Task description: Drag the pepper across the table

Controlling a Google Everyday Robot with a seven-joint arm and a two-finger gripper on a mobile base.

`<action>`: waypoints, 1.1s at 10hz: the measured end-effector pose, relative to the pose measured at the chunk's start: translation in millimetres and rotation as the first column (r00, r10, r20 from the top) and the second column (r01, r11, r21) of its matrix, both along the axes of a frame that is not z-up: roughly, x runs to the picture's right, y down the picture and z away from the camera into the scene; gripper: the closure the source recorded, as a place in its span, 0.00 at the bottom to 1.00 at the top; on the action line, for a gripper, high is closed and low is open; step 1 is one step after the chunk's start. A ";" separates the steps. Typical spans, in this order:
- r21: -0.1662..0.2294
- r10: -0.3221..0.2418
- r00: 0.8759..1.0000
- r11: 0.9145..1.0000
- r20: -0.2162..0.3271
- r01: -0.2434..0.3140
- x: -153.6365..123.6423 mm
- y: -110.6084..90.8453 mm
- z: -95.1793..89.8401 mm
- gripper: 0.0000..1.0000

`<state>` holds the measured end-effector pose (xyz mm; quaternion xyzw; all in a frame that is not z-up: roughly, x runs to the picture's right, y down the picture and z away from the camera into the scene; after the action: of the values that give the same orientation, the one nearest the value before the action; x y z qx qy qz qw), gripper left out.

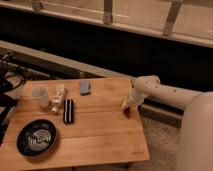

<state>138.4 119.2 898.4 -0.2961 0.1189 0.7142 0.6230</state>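
The table (100, 132) is a light-brown wooden plank top. My gripper (128, 104) hangs from the white arm (165, 92) and points down at the table's right edge. A tiny dark red lump, the pepper (128, 111), shows right under the gripper tip at that edge. I cannot tell whether the gripper touches it.
On the left half stand a translucent cup (39, 95), a small white bottle lying down (58, 98), a blue block (85, 87), a black ribbed block (68, 110) and a dark round plate (36, 138). Cables lie off the far left. A dark ledge runs behind the table.
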 end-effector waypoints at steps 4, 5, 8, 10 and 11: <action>0.003 0.004 1.000 1.000 -0.001 -0.004 8.2 -1.3 0.9 0.82; 0.004 0.005 1.000 1.000 0.000 -0.005 9.0 -2.7 1.6 0.82; 0.006 0.004 1.000 1.000 0.002 -0.004 9.7 -5.1 3.3 0.82; 0.008 0.004 1.000 1.000 0.003 -0.004 9.8 -7.0 3.9 0.82; 0.009 0.003 1.000 1.000 0.004 -0.003 9.9 -8.0 4.6 0.82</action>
<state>148.3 111.3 903.0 -0.2950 0.1142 0.7151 0.6233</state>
